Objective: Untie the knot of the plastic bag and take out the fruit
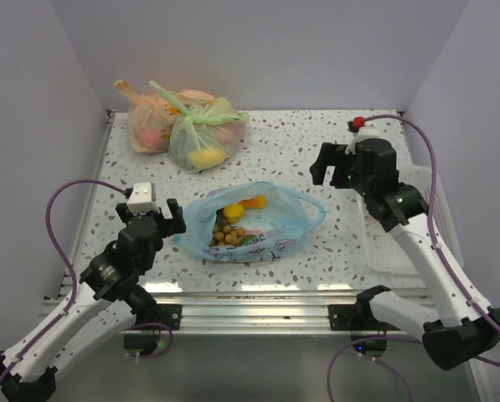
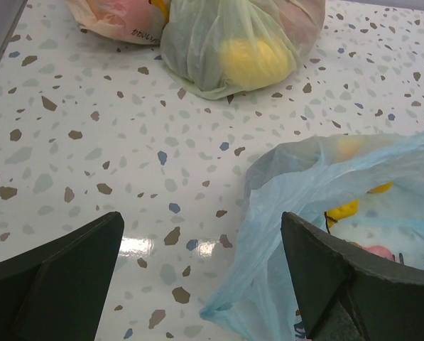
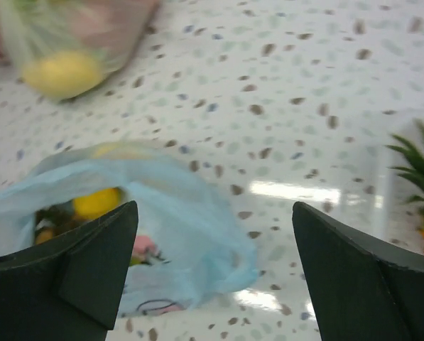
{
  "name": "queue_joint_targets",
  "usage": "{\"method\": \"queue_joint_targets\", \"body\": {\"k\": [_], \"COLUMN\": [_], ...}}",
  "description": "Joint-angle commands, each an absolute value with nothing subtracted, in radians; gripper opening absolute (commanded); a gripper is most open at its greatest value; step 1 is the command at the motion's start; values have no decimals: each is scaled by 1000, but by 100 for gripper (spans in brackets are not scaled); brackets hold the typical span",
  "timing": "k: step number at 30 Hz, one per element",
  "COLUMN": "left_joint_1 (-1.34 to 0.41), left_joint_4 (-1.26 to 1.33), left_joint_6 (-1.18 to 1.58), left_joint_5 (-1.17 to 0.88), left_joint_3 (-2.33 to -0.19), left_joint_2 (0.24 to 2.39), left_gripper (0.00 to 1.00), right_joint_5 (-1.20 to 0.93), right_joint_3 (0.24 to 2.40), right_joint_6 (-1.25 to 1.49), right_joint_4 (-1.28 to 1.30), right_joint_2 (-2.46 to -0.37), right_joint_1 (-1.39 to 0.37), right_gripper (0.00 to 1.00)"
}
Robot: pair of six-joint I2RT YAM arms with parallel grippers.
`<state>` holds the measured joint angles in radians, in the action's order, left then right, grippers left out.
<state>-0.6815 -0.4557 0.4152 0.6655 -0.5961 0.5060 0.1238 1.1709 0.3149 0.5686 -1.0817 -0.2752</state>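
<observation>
The light blue plastic bag (image 1: 270, 243) lies at the table's middle with its mouth open; no knot shows. Inside it are a yellow piece (image 1: 233, 211), an orange piece (image 1: 255, 201) and tan berries (image 1: 225, 236). Its handle loop (image 1: 315, 209) trails to the right. My left gripper (image 1: 162, 219) is open and empty beside the bag's left edge; in the left wrist view the bag (image 2: 339, 185) lies by the right finger of my left gripper (image 2: 201, 284). My right gripper (image 1: 333, 167) is open and empty, raised right of the bag (image 3: 190, 213). A pineapple's green crown (image 3: 417, 167) shows at the right.
A green bag (image 1: 206, 134) and an orange bag (image 1: 149, 126), both tied and holding fruit, sit at the back left; they also show in the left wrist view as the green bag (image 2: 240, 42) and the orange bag (image 2: 116, 18). A clear tray (image 1: 384, 251) lies at the right under my right arm.
</observation>
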Motion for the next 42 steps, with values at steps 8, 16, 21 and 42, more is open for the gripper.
{"method": "queue_joint_targets", "body": {"k": [8, 16, 21, 42], "left_joint_1": [-676, -677, -676, -676], "left_joint_4": [-405, -407, -405, -400], "left_joint_6": [408, 410, 408, 399], "left_joint_5": [669, 673, 672, 669], "left_joint_3": [-595, -592, -592, -592], "left_joint_2": [526, 515, 518, 514], "left_gripper": [98, 98, 98, 98], "right_joint_5": [-5, 90, 86, 22], "right_joint_3": [1141, 1063, 1069, 1121], "right_joint_6": [468, 592, 624, 643], "right_joint_4": [339, 97, 31, -75], "right_joint_2": [-1204, -1417, -1546, -1852], "right_joint_1": [-777, -946, -977, -989], "right_gripper": [93, 91, 91, 51]}}
